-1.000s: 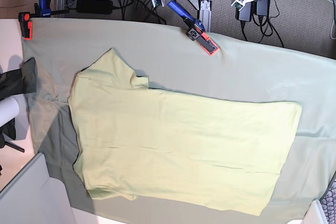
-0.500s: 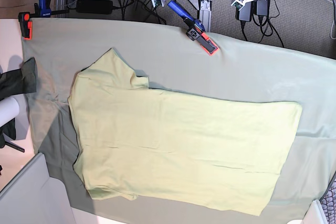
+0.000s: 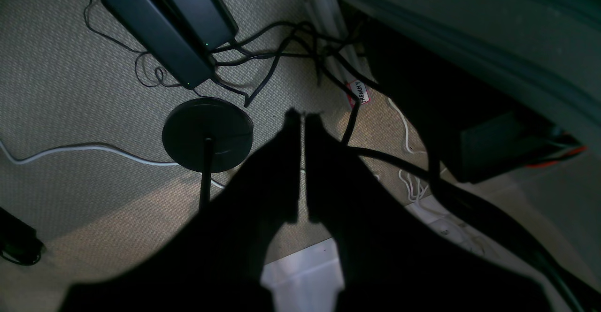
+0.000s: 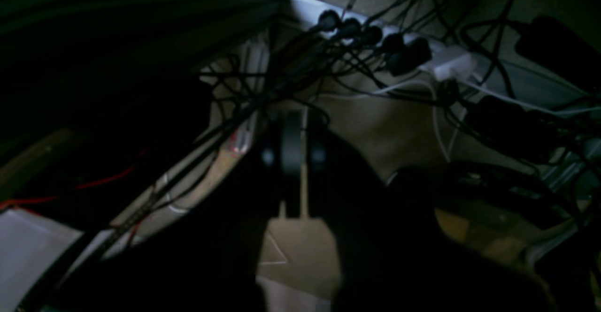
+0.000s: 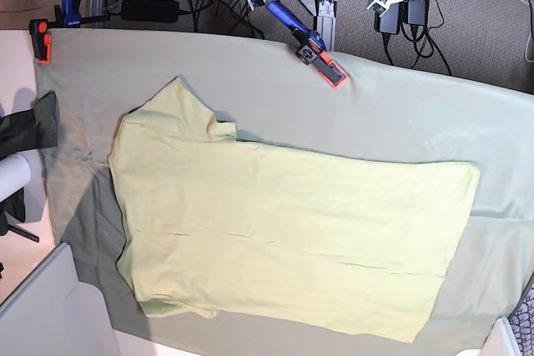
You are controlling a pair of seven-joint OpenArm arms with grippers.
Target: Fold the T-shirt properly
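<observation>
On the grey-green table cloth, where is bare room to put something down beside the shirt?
The grey-green table cloth is bare in a wide band between the pale yellow-green cotton T-shirt and the far edge, right of the blue-and-orange clamp. A smaller patch lies left of that clamp, above the sleeve. The near edge is crowded: the shirt leaves only a thin strip there.

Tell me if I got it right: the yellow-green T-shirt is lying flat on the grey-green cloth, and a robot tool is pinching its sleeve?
Not quite. No tool is pinching the sleeve. The base view shows the T-shirt lying flat on the cloth with nothing touching it; both arms are parked beyond the table's far edge.
</observation>
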